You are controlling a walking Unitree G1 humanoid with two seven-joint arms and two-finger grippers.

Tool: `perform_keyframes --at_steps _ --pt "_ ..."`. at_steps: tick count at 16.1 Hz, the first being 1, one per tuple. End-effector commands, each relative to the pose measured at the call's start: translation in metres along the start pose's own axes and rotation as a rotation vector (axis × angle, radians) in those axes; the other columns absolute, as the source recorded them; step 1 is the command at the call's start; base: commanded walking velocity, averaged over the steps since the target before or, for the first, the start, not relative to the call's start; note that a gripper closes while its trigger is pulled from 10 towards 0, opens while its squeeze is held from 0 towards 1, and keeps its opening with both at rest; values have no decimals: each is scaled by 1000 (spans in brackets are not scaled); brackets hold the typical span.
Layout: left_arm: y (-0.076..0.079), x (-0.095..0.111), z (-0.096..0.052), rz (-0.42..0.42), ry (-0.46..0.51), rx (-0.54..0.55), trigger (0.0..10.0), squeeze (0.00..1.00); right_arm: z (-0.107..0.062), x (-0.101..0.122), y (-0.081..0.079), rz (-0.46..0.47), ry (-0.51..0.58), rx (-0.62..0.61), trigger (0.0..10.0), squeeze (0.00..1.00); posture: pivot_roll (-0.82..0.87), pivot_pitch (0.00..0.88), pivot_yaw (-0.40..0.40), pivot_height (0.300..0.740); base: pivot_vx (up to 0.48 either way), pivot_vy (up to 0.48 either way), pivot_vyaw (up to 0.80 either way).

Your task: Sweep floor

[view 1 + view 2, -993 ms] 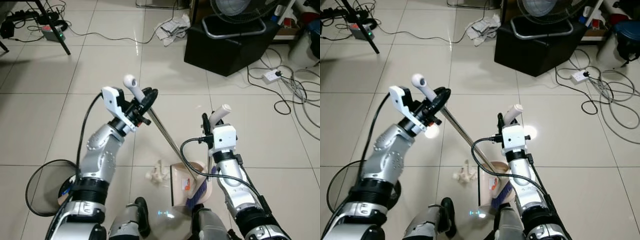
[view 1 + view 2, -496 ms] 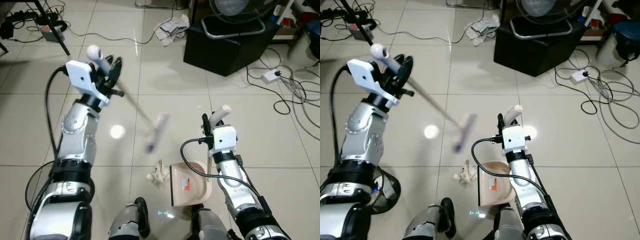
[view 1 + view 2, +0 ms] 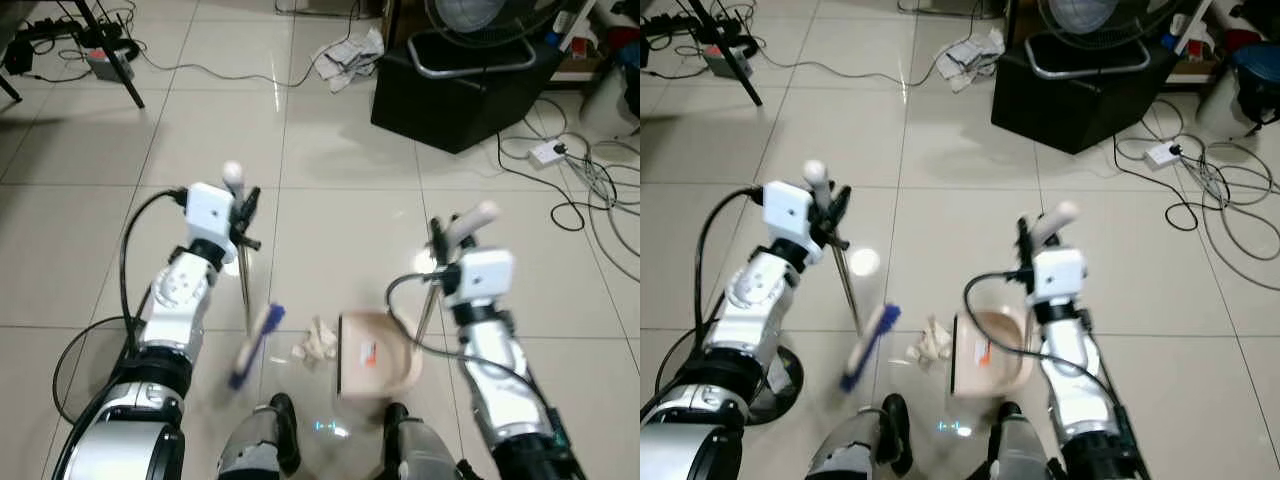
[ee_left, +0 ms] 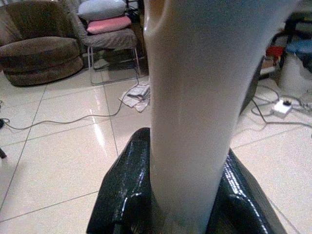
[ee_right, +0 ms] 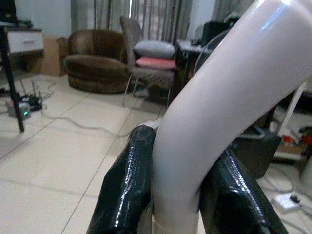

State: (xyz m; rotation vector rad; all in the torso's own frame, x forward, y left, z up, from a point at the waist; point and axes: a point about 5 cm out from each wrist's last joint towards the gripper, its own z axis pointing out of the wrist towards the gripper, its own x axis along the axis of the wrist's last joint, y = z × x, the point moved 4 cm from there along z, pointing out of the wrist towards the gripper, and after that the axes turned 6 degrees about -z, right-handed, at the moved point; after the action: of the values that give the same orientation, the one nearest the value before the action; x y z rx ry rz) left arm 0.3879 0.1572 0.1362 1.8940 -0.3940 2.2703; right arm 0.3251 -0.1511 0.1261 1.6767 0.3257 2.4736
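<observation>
My left gripper (image 3: 243,203) is shut on the white top of the broom handle (image 4: 190,97), which its black fingers (image 4: 122,195) clasp. The thin metal shaft runs down to the blue broom head (image 3: 255,345), low over the floor to the left of a crumpled paper scrap (image 3: 315,340). A beige dustpan (image 3: 375,355) lies just right of the scrap, its mouth toward it. My right gripper (image 3: 440,240) is shut on the dustpan's curved white handle (image 5: 209,122), black fingers (image 5: 126,185) on both sides.
A black box with a fan (image 3: 455,90) stands at the back right. Cables and a power strip (image 3: 545,152) trail across the right tiles. Crumpled papers (image 3: 350,50) lie far back. A desk leg (image 3: 110,50) is at the back left, a round waste bin by my left side.
My left arm swung the broom up and out to the left, then brought it down; its head now sits left of the paper scrap. The dustpan and right arm shifted only slightly.
</observation>
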Motion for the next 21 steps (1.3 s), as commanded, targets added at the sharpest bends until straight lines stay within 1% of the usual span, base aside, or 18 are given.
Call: perform_keyframes --at_steps 1,2,4,5,6,8,10,12,14,15,16,17,19,20,21 --pt "2 -7 -3 16 -20 3 10000 0 -3 3 5 -3 11 -5 10000 0 -27 248 51 740 0 0 0" --pt "4 -13 -3 23 -34 19 10000 0 -3 10 14 -23 23 -2 10000 0 -30 247 50 740 0 0 0" --pt "8 -18 -3 31 -46 28 10000 0 -4 18 19 -51 36 17 10000 0 -36 248 49 740 0 0 0" --pt "10 -19 -3 32 -46 31 10000 0 -5 17 19 -67 34 29 10000 0 -34 248 49 740 0 0 0" --pt "15 -21 -2 28 -45 37 10000 0 -6 11 16 -96 23 56 10000 0 -31 248 50 740 0 0 0" --pt "21 -23 -1 -11 -39 56 10000 0 -9 -4 5 -134 -6 94 10000 0 -25 248 51 740 0 0 0" --pt "25 -25 -1 -67 -28 87 10000 0 -8 -21 -10 -147 -56 101 10000 0 -7 246 50 740 0 0 0" --pt "25 -27 -3 -107 -19 126 10000 0 -3 -26 -29 -118 -74 124 10000 0 0 244 48 740 0 0 0" --pt "26 -29 -5 -121 -19 141 10000 0 1 -27 -45 -105 -81 151 10000 0 7 240 44 740 0 0 0" --pt "26 -31 -6 -164 -17 167 10000 0 3 -28 -54 -91 -84 154 10000 0 11 239 43 740 0 0 0" --pt "27 -31 -6 -209 -11 188 10000 0 3 -28 -60 -80 -84 154 10000 0 13 239 43 740 0 0 0" --pt "27 -31 -6 -244 -7 205 10000 0 3 -28 -62 -73 -82 153 10000 0 18 237 45 740 0 0 0" --pt "29 -31 -5 -350 6 237 10000 0 2 -28 -68 -44 -85 151 10000 0 17 235 48 740 0 0 0" --pt "30 -31 -4 -373 9 246 10000 0 1 -29 -69 -35 -87 149 10000 0 16 234 48 740 0 0 0" --pt "33 -30 -3 -427 20 263 10000 0 -1 -29 -72 -11 -90 143 10000 0 15 231 48 740 0 0 0"
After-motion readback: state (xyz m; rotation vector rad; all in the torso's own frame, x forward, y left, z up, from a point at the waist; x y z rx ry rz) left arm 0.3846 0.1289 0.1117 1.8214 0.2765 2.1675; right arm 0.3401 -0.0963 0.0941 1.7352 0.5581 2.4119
